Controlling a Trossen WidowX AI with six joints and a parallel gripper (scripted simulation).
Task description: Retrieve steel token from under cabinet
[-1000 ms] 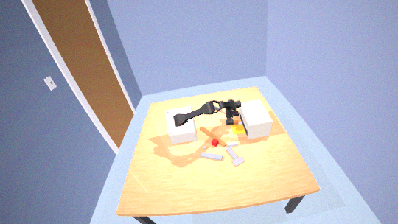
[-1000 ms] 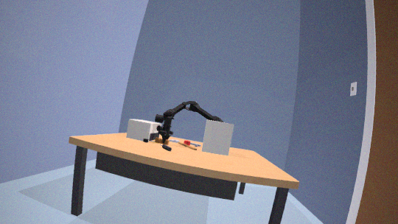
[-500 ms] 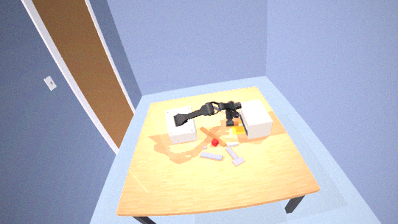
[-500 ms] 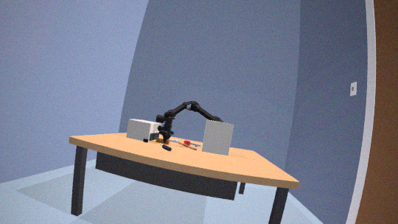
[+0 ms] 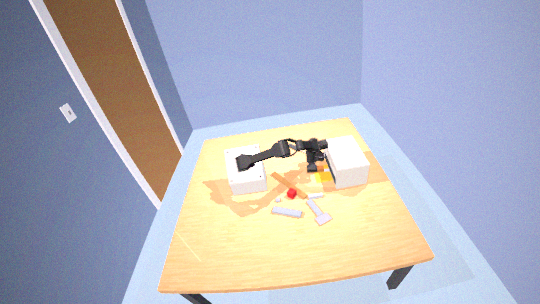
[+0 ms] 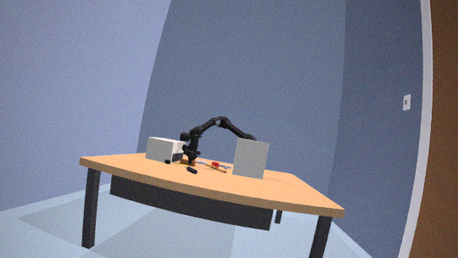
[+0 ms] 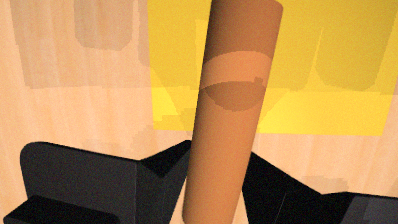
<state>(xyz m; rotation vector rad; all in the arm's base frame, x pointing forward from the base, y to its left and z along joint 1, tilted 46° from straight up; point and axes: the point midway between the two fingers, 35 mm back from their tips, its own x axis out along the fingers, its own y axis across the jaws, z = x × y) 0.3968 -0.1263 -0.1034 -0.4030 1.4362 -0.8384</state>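
My gripper (image 5: 312,170) (image 6: 192,164) (image 7: 216,151) is shut on a thick orange-brown rod (image 7: 230,120) (image 5: 320,169), low over the table just in front of the cabinet. The rod points away from the fingers, across the yellow marked area (image 7: 325,117) (image 5: 324,177); its far end is at the top edge of the wrist view. The white cabinet (image 5: 354,167) (image 6: 159,149) stands on the right in the top view, with a dark opening low on the side facing the gripper. The steel token cannot be made out in any view.
A white block (image 5: 247,185) (image 6: 251,159) stands under the arm's base. Between lie a flat wooden stick (image 5: 281,180), a red cube (image 5: 291,193), a grey bar (image 5: 287,212) and a T-shaped grey piece (image 5: 323,218). A black cylinder (image 6: 192,170) lies near the gripper.
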